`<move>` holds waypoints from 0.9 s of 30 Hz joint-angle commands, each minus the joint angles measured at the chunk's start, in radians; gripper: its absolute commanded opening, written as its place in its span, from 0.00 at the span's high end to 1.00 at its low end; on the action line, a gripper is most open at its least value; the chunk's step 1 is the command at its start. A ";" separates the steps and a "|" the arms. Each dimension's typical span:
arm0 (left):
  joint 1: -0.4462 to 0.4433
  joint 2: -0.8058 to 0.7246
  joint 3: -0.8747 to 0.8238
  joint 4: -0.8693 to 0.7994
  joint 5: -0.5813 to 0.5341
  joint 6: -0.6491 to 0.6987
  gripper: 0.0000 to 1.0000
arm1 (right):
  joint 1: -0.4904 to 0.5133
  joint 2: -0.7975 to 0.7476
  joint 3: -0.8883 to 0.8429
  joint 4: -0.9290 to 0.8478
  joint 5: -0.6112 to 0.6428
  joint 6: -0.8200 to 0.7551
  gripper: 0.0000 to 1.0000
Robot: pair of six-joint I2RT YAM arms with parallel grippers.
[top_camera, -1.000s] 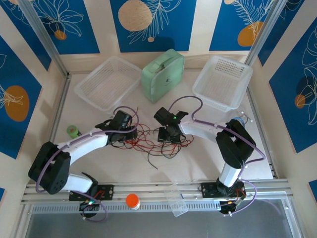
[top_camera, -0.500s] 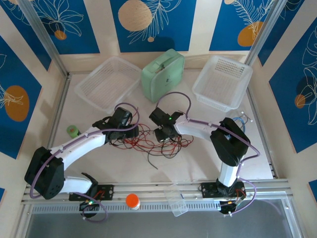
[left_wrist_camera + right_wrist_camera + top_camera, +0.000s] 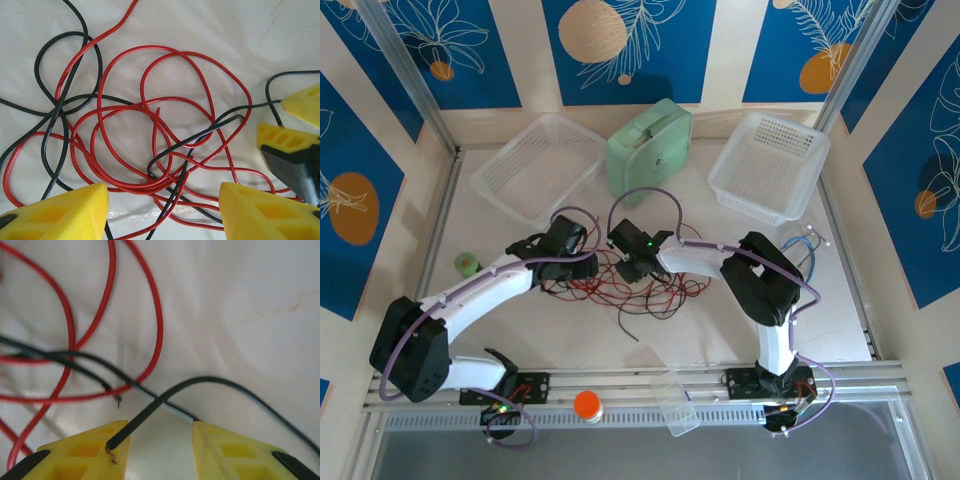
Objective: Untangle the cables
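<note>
The cables (image 3: 645,285), thin red and black wires, lie tangled on the white table between my two grippers. My left gripper (image 3: 586,264) hangs just over the left part of the heap. In the left wrist view it (image 3: 162,194) is open, and red loops (image 3: 150,150) and a black strand (image 3: 195,142) cross between its yellow fingers (image 3: 65,212). My right gripper (image 3: 630,266) is close beside it. Its jaws (image 3: 160,427) are open with a bare gap, and a black cable's end (image 3: 145,415) rests against the left finger (image 3: 85,455).
At the back stand a clear tray (image 3: 535,165), a mint-green case (image 3: 650,150) and a white basket (image 3: 770,165). A blue-tubed stethoscope (image 3: 807,247) lies at the right, a small green thing (image 3: 468,264) at the left. An orange cap (image 3: 587,404) and a clear cup (image 3: 678,402) sit on the front rail.
My right gripper has slid left across the tangle, closer to the left gripper. The left arm has shifted only slightly.
</note>
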 commanded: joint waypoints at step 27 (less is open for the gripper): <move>-0.008 -0.038 0.023 -0.050 0.000 -0.004 0.40 | -0.080 0.098 0.163 0.068 0.022 0.010 0.70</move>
